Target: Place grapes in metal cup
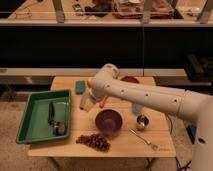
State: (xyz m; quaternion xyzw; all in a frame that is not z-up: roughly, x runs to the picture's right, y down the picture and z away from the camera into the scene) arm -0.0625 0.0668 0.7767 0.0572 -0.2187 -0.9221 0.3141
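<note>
**Above the worktop, the gripper hung far from the grapes**

Near the front edge of the wooden worktop lay the grapes, a small dark bunch. They sat just in front of the purple bowl and a bit to its left. The metal cup stood to the right of the bowl, close to it but not touching. Nothing could be seen inside the cup. A thin silver spoon lay in front of the cup.

The big white arm reached in from the right side. Its gripper pointed down over the middle of the worktop, behind the bowl and well away from the grapes. It was not possible to tell if the gripper was set wide or narrow, but it held nothing. An orange carrot showed just beside it. A light blue cup stood behind the metal cup, partly hidden by the arm.

On the left sat a green tray with a dark tool inside it.
</note>
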